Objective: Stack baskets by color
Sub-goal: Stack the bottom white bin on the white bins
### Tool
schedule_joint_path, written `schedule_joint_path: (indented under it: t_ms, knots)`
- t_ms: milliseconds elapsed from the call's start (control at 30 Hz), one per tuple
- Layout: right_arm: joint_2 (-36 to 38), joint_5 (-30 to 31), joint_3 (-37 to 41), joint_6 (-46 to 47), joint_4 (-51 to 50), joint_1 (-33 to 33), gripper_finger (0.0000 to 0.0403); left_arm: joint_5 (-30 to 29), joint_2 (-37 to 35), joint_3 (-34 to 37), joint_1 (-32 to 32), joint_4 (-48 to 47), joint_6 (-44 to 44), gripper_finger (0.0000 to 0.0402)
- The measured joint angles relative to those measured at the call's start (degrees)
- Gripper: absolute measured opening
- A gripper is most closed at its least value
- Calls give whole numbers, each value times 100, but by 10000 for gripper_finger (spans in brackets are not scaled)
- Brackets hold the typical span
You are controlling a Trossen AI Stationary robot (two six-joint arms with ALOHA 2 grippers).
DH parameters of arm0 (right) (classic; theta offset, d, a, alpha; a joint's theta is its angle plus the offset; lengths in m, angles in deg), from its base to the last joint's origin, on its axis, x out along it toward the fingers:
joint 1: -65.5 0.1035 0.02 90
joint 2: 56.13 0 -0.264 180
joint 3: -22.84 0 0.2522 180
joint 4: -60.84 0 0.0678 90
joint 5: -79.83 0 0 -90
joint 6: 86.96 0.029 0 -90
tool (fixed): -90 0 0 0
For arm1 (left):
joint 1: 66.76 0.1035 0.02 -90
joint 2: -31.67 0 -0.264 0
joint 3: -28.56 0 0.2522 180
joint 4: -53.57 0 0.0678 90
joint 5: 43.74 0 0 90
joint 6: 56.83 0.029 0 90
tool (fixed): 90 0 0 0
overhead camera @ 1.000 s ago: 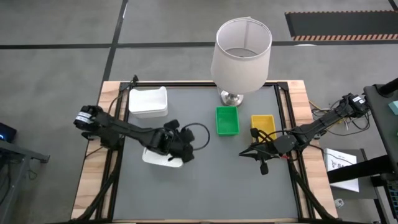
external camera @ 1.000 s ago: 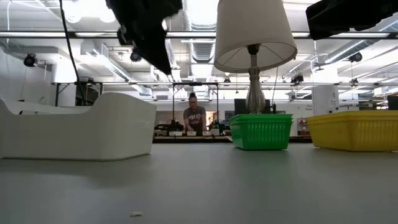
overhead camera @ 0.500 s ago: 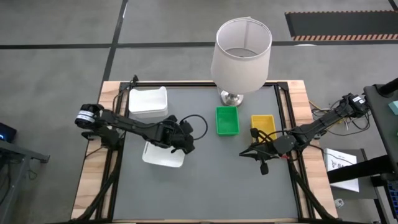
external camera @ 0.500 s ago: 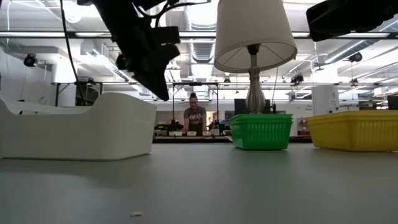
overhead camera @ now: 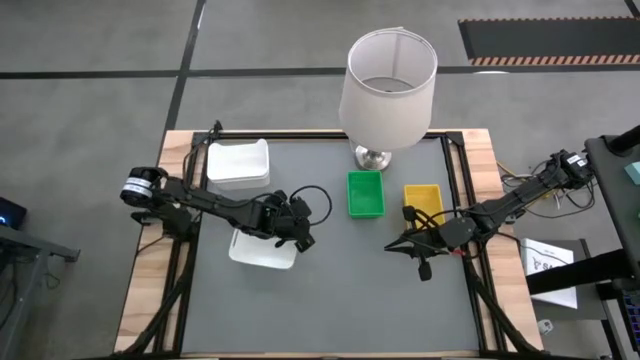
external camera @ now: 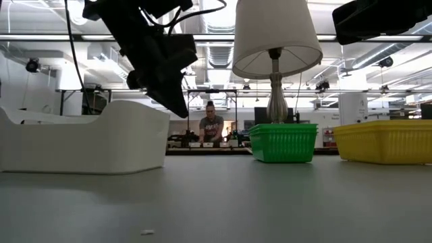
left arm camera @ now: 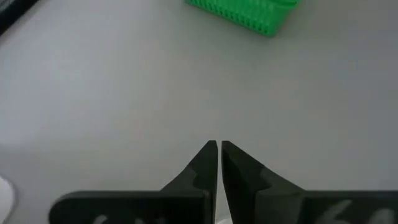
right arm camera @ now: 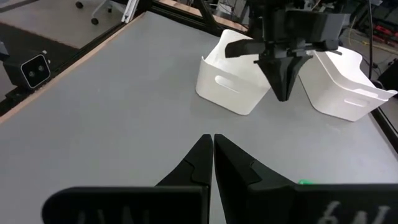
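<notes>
Hovering with jaws closed and empty, our left gripper (overhead camera: 300,240) sits just right of the near white basket (overhead camera: 262,250); our right gripper (overhead camera: 392,246) waits shut, well apart.

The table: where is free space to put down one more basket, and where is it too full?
The table's near half is bare, below the left gripper and right gripper. The left rear holds two white baskets. It is crowded around the lamp, green basket and yellow basket.
</notes>
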Motion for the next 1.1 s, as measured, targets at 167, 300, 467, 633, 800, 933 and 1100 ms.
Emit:
schedule_joint_path:
  t_ms: [167, 300, 467, 633, 800, 933, 1100]
  knots:
    - [0, 0, 0, 2, -6, 0, 9, 276, 0, 110, 0, 245, -4, 5]
    - [0, 0, 0, 2, -17, 0, 9, 428, 0, 110, -2, 233, -3, 5]
    - [0, 0, 0, 28, -36, 0, 9, 642, 0, 110, -2, 229, -8, 5]
    - [0, 2, 0, 71, -44, 0, 9, 1259, -7, 110, -38, 248, -14, 5]
    - [0, 2, 0, 85, -48, 0, 9, 1519, -7, 110, -147, 239, -9, 5]
    - [0, 2, 0, 87, -50, 1, 9, 1760, -7, 110, -226, 224, -24, 5]
    - [0, 2, 0, 98, -53, 0, 9, 2146, -7, 110, -366, 200, -194, 5]
